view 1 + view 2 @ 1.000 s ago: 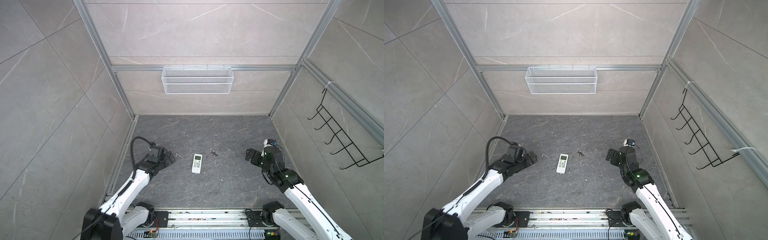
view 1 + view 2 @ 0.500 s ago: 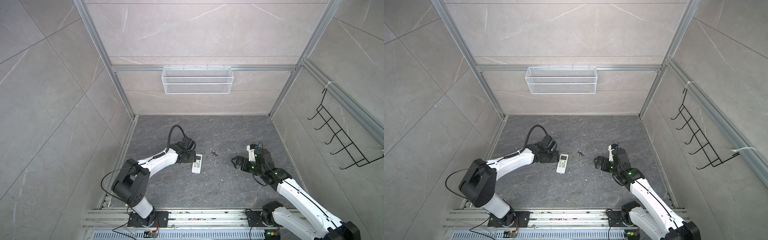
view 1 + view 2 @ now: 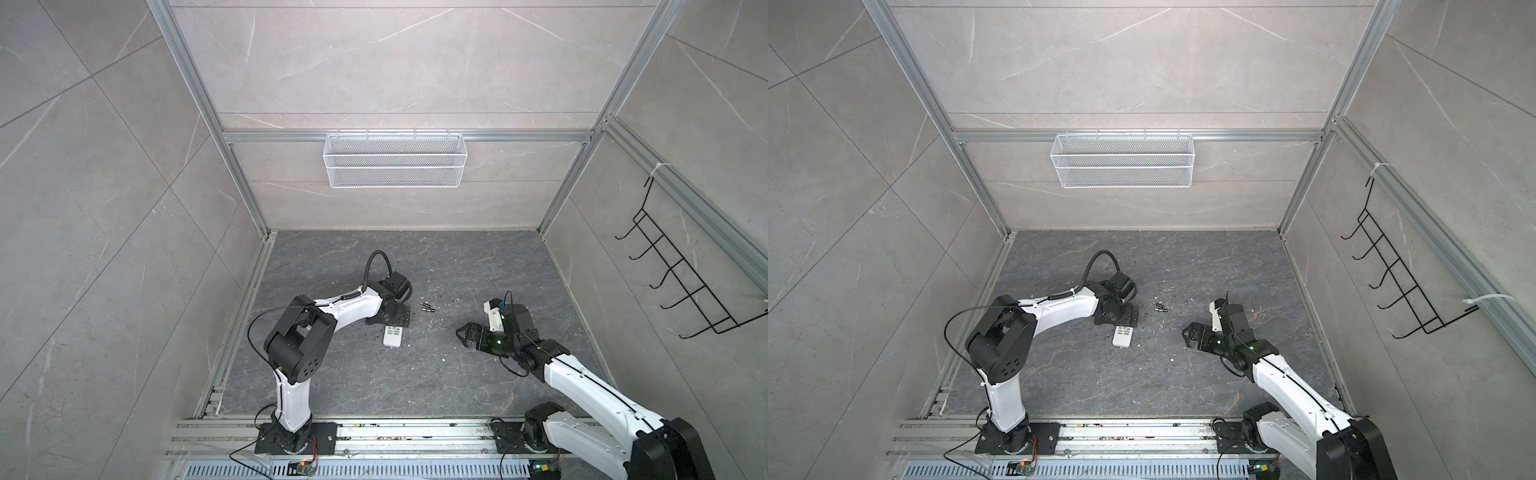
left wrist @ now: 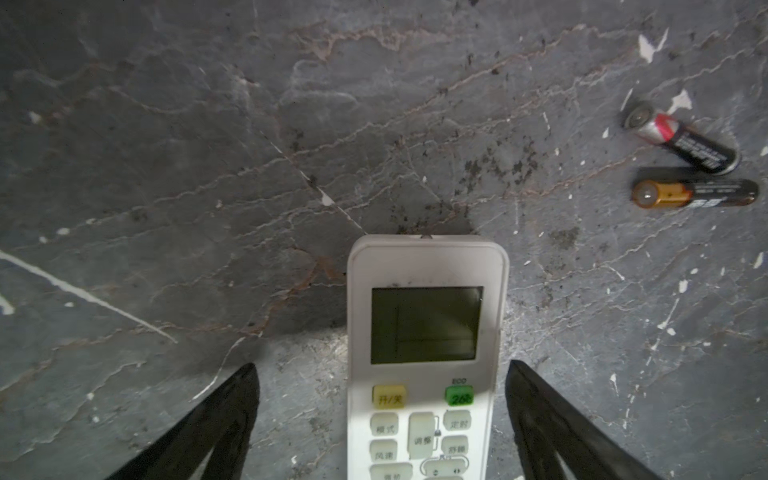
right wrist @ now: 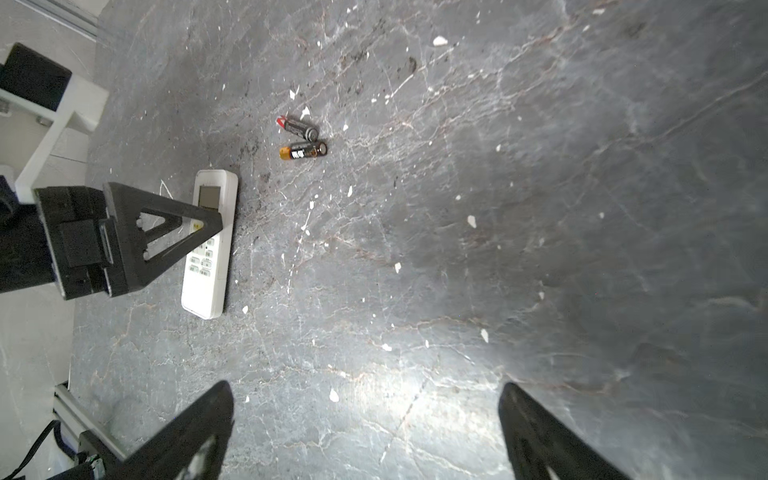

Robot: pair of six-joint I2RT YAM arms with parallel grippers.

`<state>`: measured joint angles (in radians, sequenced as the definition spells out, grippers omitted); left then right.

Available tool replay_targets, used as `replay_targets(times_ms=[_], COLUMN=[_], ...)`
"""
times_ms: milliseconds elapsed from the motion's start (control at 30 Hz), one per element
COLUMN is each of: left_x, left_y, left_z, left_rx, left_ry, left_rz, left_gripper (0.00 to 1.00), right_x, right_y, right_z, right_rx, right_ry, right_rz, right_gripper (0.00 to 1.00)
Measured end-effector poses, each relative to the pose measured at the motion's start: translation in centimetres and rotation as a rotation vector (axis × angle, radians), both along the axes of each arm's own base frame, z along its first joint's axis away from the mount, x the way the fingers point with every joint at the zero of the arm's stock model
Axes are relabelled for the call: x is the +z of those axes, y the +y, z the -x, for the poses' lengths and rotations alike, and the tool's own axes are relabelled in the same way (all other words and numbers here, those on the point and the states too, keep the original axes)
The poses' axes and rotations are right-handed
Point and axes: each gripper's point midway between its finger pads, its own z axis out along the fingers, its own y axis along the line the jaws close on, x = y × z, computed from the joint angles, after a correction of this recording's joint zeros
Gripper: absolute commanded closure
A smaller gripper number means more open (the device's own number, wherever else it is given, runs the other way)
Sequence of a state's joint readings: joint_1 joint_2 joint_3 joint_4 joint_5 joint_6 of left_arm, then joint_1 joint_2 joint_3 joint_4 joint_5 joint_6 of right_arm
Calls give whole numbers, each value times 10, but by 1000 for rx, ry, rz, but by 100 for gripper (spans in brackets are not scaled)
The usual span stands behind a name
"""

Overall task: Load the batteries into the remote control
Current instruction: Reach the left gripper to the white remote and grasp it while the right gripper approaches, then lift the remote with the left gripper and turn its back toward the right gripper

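Note:
The white remote control (image 4: 424, 266) lies face up on the dark floor, display end pointing away from the rail; both top views show it (image 3: 392, 337) (image 3: 1123, 336). My left gripper (image 4: 381, 365) is open and straddles its display end, a finger on each side, neither pressing it. In both top views the left gripper (image 3: 388, 325) (image 3: 1119, 322) covers that end. The two batteries (image 4: 681, 135) (image 4: 694, 193) lie side by side on the floor just right of the remote's far end (image 3: 427, 308). My right gripper (image 5: 365, 390) is open and empty over bare floor, right of the remote (image 3: 464, 334).
A white wire basket (image 3: 395, 166) hangs on the back wall. On the right wall is a black hook rack (image 3: 681, 282). The aluminium rail (image 3: 395, 432) with both arm bases runs along the front. White specks dot the floor (image 5: 471, 220).
My left arm has swung from the left wall to the middle and now sits over the remote. My right gripper has moved left toward the middle of the floor.

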<state>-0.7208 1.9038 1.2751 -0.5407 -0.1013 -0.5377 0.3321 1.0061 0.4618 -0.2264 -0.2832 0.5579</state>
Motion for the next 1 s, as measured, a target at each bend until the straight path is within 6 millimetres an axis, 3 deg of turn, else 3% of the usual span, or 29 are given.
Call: replay_targets(times_ms=[233, 500, 667, 833, 1000], left_x=[0, -13, -13, -13, -12], left_y=[-6, -16, -14, -15, -20], left_z=[6, 19, 17, 17, 18], left_rx=[-28, -97, -94, -92, -97], left_ry=[4, 11, -2, -4, 3], left_rz=[-8, -77, -95, -90, -63], left_gripper=[8, 23, 39, 53, 61], right_x=[-3, 12, 11, 8, 6], right_y=[6, 11, 10, 1, -11], right_z=[2, 3, 10, 15, 16], right_rx=[24, 37, 33, -6, -77], right_ry=[8, -39, -44, -26, -17], right_rz=[-31, -64, -72, -40, -8], right_gripper=[1, 1, 1, 1, 1])
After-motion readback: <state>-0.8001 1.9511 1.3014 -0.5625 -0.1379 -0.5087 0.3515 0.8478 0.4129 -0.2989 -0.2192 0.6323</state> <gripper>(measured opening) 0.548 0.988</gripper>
